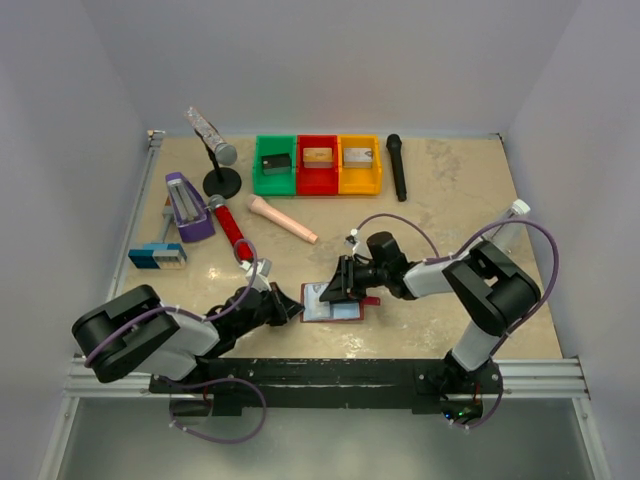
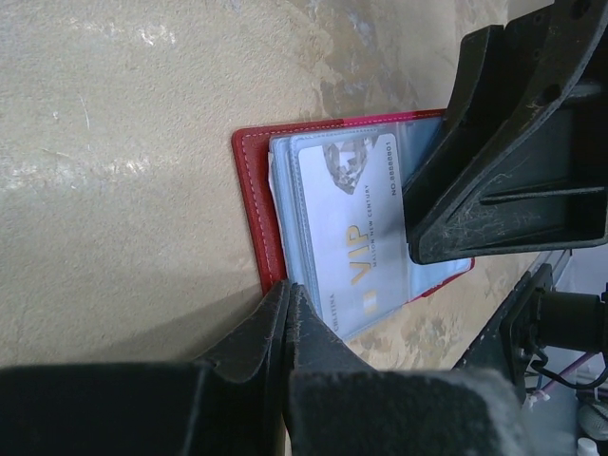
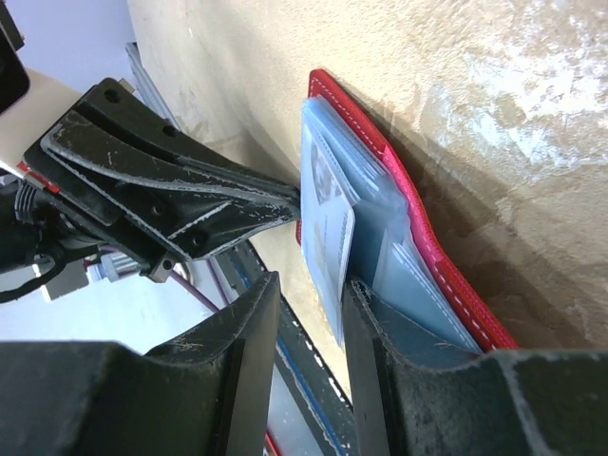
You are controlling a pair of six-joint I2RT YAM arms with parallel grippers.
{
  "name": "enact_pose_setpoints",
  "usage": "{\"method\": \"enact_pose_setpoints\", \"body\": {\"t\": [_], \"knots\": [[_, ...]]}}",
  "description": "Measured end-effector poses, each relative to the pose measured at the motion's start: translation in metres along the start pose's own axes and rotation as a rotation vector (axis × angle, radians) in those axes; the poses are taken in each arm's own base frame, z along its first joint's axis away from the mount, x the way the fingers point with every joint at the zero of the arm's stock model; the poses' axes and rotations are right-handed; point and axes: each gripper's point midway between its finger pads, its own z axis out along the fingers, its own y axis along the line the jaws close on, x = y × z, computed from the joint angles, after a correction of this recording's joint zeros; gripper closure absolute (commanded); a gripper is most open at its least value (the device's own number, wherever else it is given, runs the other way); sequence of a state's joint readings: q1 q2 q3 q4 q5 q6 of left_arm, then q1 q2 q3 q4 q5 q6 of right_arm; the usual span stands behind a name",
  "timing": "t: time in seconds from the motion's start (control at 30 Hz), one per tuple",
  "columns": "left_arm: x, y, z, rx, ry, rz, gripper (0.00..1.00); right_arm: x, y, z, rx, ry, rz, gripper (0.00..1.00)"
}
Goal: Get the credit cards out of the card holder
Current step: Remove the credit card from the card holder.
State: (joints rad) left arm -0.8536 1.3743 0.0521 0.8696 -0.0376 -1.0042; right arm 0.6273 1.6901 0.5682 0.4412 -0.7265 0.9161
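Ahead of the left pincer (image 2: pixel 287 293), the holder (image 2: pixel 255 204) has a matt red leather-look cover with pale stitching; its pockets (image 2: pixel 283 190) are glossy clear plastic, the card (image 2: pixel 356 237) smooth. Fingers (image 2: pixel 503 180) of the right pincer (image 3: pixel 309 285) matt black, scuffed

Dark red card holder (image 2: pixel 255 204), white-stitched, pale blue-grey inside; silver-grey card (image 2: pixel 356 242) with gold lettering.
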Motion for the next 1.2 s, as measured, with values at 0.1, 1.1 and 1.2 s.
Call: {"method": "enact_pose_setpoints", "body": {"t": [0.1,1.1,1.2], "knots": [[0.000,0.000,0.000,0.001,0.000,-0.003,1.00,0.000,-0.002,0.002,0.000,0.003,0.013,0.63],[0.002,-0.002,0.002,0.014,0.001,-0.005,1.00,0.005,0.014,0.024,-0.044,0.083,-0.005,0.66],[0.002,-0.002,0.002,0.013,0.001,-0.006,1.00,0.008,0.014,0.021,-0.030,0.090,-0.010,0.69]]}}
